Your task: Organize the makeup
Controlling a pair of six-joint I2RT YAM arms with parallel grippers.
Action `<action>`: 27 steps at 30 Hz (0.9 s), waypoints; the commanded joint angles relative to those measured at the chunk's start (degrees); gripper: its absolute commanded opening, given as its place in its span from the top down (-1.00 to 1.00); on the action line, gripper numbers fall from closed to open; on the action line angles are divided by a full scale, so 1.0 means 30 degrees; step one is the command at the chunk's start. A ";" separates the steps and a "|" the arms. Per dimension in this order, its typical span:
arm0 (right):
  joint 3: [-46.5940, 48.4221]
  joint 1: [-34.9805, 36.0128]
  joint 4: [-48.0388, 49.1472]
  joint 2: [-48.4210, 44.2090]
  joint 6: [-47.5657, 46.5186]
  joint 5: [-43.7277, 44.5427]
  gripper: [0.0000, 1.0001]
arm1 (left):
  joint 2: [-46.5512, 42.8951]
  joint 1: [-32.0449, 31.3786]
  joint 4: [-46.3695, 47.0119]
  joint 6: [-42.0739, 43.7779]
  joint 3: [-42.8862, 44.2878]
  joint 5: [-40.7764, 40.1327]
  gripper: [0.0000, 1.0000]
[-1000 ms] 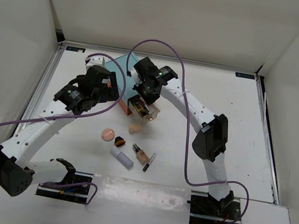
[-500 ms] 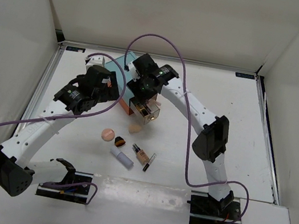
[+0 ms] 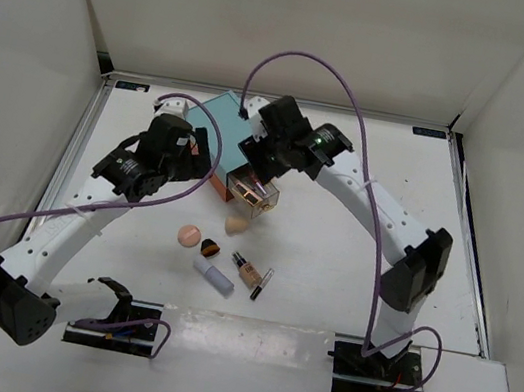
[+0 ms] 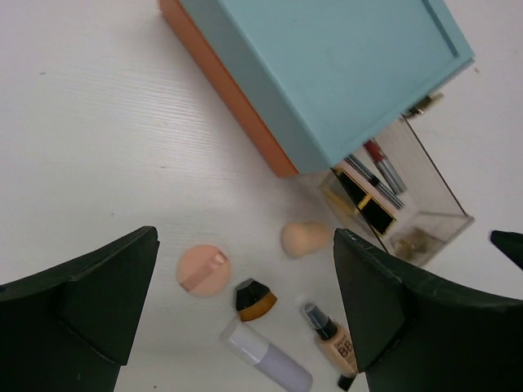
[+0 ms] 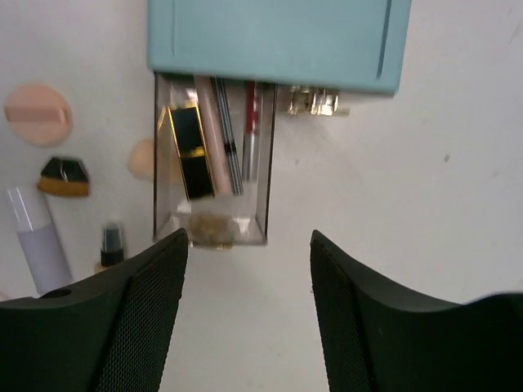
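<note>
The teal box point(image 3: 222, 123) has one clear drawer point(image 3: 252, 192) pulled out. In the drawer lie a black-gold lipstick point(image 5: 192, 151) and slim pencils point(image 5: 233, 139). Loose makeup lies in front of it: a peach puff point(image 3: 189, 235), beige sponge point(image 3: 235, 223), black-brown brush head point(image 3: 210, 247), white tube point(image 3: 213, 276) and foundation bottle point(image 3: 247, 270). My right gripper point(image 5: 248, 237) hovers just past the drawer's front end, open and holding nothing. My left gripper point(image 4: 245, 237) hangs open above the box's left side, looking down on the loose items.
A slim dark stick point(image 3: 261, 283) lies beside the foundation bottle. A gold latch point(image 5: 315, 100) sticks out of the box next to the drawer. White walls close in the table on three sides. Purple cables arch over both arms.
My right gripper has opened and drawn back from the drawer, and its arm has swung out to the right. The left arm has not moved.
</note>
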 commanded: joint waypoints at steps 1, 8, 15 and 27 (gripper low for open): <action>-0.3265 -0.0092 0.0368 -0.3516 0.1635 0.1810 -0.30 | -0.0993 -0.0132 0.0862 0.1715 -0.0322 0.3321 -0.97; -1.3084 -0.3514 0.3887 -1.1459 0.7319 0.3334 -0.65 | 0.0641 -0.6070 0.2152 0.4241 -0.1611 0.8839 -0.97; -1.7306 -0.7584 0.3421 -1.6654 1.0717 0.6382 -0.98 | 0.2052 -1.1701 0.4259 0.3365 -0.4216 0.9480 -0.97; -1.8716 -0.9643 0.2249 -1.8768 1.0722 0.4274 -0.98 | 0.6094 -1.4869 0.7187 0.0053 -0.6474 0.3507 -0.54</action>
